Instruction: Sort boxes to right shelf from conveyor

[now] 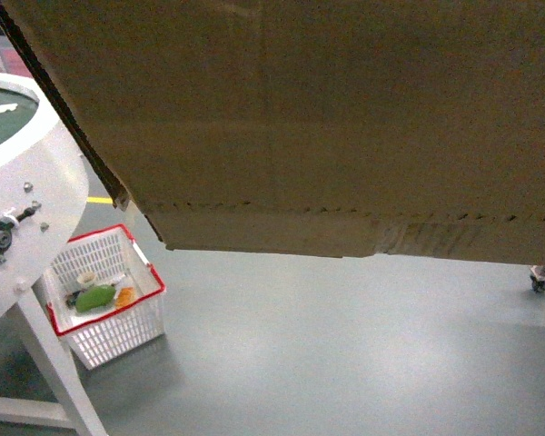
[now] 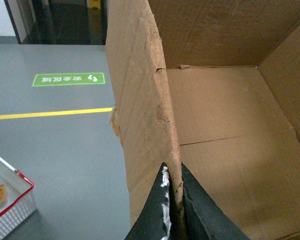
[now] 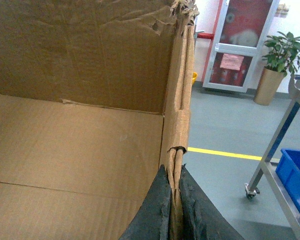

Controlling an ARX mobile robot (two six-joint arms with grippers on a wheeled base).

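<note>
The big cardboard box [image 1: 327,118] hangs in the air above the grey floor [image 1: 327,354]. The left pincer [image 2: 174,200] is clamped on its ragged left wall, the right pincer [image 3: 174,200] on the opposite wall. Beside the left pincer stands the conveyor [image 1: 27,191], over a white basket [image 1: 104,291]. A steel shelf [image 3: 285,150] stands right of the right pincer.

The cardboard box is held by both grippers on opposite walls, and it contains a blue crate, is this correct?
Not quite. Both grippers, left and right, do clamp opposite walls of the cardboard box, but both wrist views show its inside empty. The blue crate sits outside on the steel shelf.
</note>
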